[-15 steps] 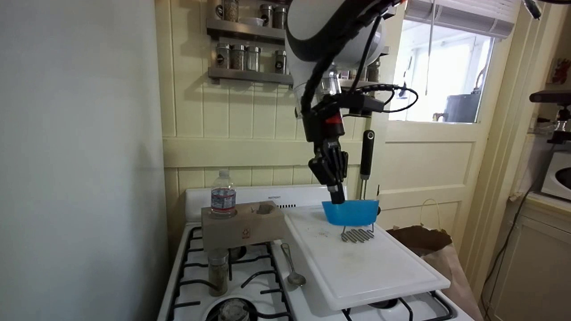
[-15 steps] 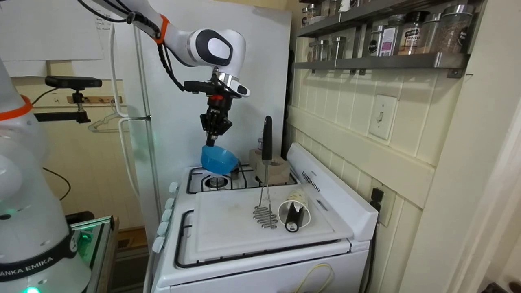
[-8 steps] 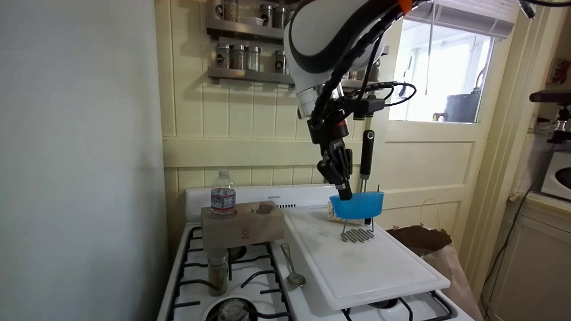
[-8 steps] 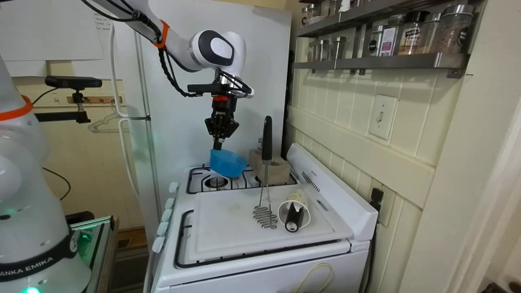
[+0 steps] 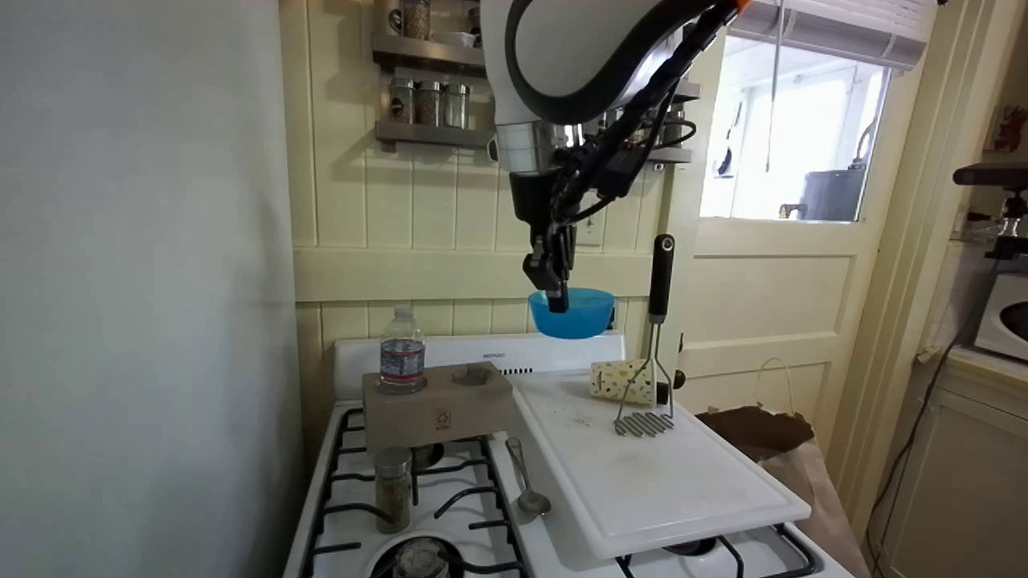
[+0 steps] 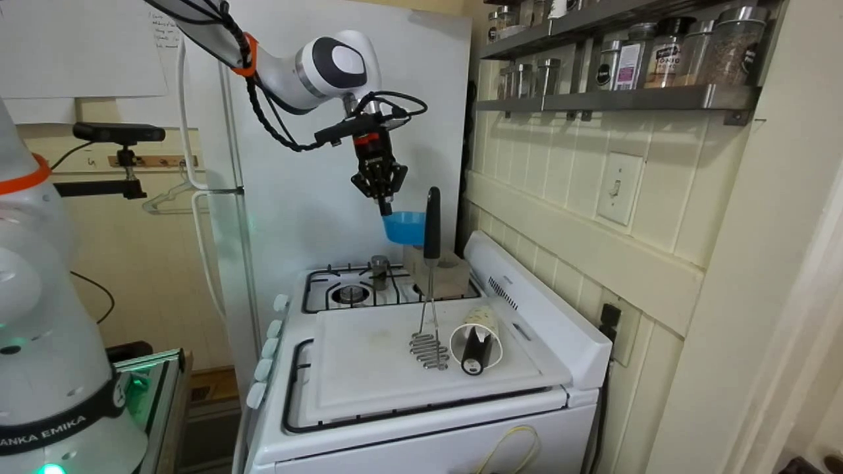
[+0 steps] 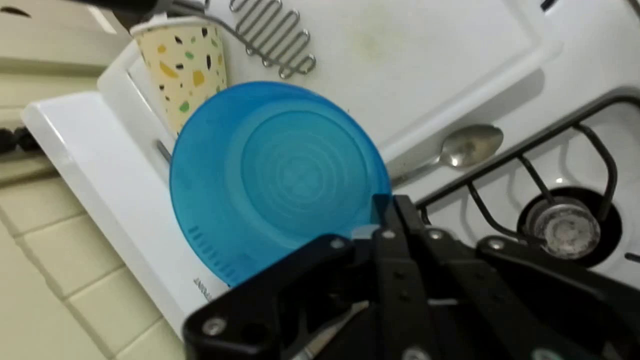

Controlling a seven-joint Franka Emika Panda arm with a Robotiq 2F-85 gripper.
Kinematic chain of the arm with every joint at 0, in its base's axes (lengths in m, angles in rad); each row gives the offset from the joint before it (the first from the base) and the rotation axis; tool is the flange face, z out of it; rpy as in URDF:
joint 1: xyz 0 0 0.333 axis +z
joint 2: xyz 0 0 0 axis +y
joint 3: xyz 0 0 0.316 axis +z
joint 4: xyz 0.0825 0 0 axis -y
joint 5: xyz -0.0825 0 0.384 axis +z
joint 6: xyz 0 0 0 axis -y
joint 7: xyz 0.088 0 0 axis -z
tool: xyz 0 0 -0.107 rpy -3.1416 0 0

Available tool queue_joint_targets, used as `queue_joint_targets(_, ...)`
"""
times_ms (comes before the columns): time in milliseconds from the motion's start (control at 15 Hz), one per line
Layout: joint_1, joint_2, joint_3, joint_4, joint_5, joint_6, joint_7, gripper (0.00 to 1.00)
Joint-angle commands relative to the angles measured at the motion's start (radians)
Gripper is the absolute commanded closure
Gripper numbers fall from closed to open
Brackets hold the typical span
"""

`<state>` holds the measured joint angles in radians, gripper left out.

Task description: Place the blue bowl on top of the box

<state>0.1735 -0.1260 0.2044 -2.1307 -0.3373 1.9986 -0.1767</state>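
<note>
The blue bowl (image 5: 585, 317) hangs in the air, nearly level, above the back of the stove; it also shows in an exterior view (image 6: 403, 228) and in the wrist view (image 7: 295, 175). My gripper (image 5: 557, 300) is shut on its rim, one finger inside and one outside; it also shows in an exterior view (image 6: 386, 208) and in the wrist view (image 7: 393, 200). The grey-brown box (image 5: 442, 409) stands on the back burner grate, left of and lower than the bowl here. In an exterior view the bowl shows just above the box (image 6: 451, 280). The box is not visible in the wrist view.
A clear bottle (image 5: 401, 353) stands on the box's left end; a hole is in its top right. A masher (image 5: 660, 281) stands upright on the white board (image 5: 683, 482) beside a speckled cup (image 5: 614, 380). A spoon (image 5: 530, 499) and jar (image 5: 392, 491) are near the box.
The gripper has lifted the bowl and carried it back toward the wall and the box side, away from in front of the masher. The wrist has turned and the bowl tilts less.
</note>
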Motion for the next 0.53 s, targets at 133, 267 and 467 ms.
queue_joint_targets(133, 0.008, -0.032, -0.059, -0.082, 0.224, 0.258, -0.256, 0.99)
queue_joint_targets(267, -0.008, -0.016, -0.067, -0.084, 0.199, 0.244, -0.233, 0.99)
queue_joint_targets(467, -0.012, 0.003, -0.069, -0.061, 0.169, 0.226, -0.216, 0.99)
